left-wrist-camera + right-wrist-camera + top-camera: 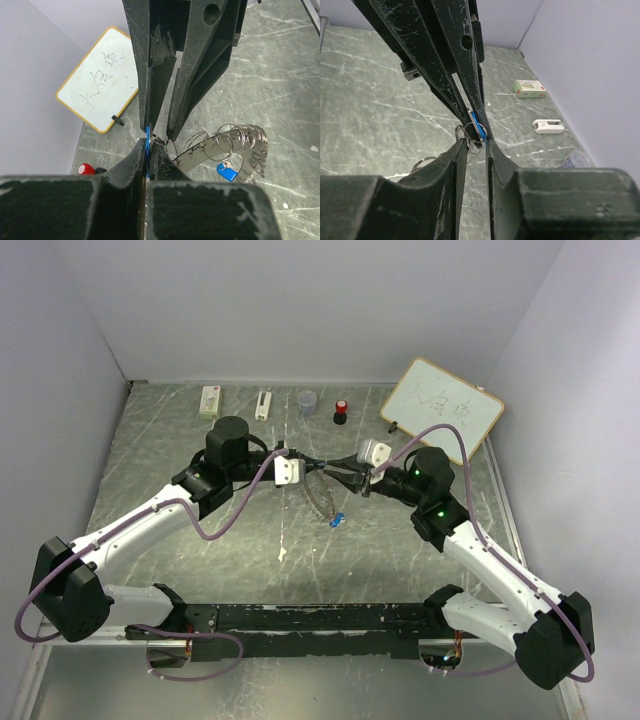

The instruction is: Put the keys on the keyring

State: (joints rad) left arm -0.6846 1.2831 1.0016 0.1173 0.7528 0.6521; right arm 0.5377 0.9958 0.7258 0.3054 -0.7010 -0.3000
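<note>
Left jaws are pinched shut on the all-blue key (147, 150), held edge-on with most of it hidden between the pads. Right jaws meet them tip to tip, drawn narrow about a small split ring (165, 144) just off the key; whether they pinch it or only bracket it, cannot tell. Off to one side of the meeting tips trails the keyring (240, 145), a bunch of wire loops on a toothed metal band, seemingly linked to that small ring. It hangs clear of the bench (285, 70). The blue-and-white key (226, 171) sits among its loops, probably threaded already. Step in hand, as I judge it: working the blue key's eye onto the split ring. To do it well, hold the left grip firm and quiet, square the ring to the key's flat, lead the ring's open end into the eye, then turn rather than push. Small moves only, since a slip drops the key. Far beyond the jaws: whiteboard (97, 90), red knob (86, 168).
</note>
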